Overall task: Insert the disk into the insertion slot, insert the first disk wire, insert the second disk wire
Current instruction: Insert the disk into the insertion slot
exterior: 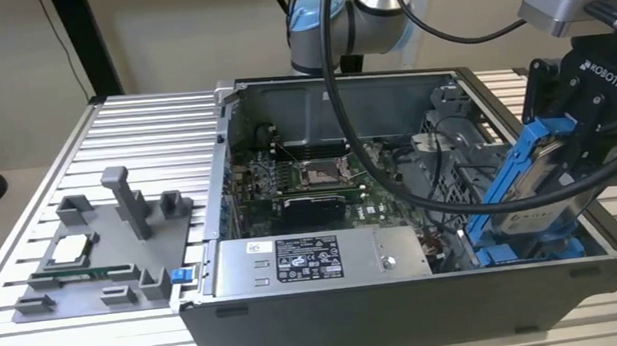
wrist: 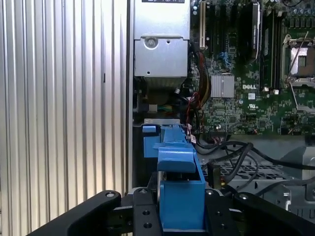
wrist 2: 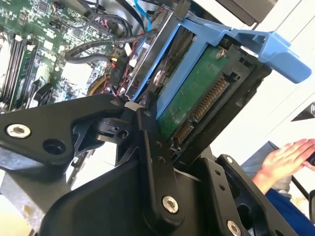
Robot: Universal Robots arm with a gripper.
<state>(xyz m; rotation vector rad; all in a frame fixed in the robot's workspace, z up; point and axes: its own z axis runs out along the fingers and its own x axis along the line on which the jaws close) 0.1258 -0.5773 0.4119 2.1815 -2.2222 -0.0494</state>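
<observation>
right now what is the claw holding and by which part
The silver-grey hard drive in its bright blue plastic carrier, clamped at its upper, connector end.

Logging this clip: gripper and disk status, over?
Gripper shut on the disk. Disk tilted over the insertion slot, not seated. Black cables hang close beside it.

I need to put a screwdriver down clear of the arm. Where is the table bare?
The ribbed table is bare behind the grey fixture plate, at the exterior view's left of the computer case, and in the strip before that plate. Crowded: the case's end at that view's right, where the gripper holds the disk at the insertion slot among cables.
</observation>
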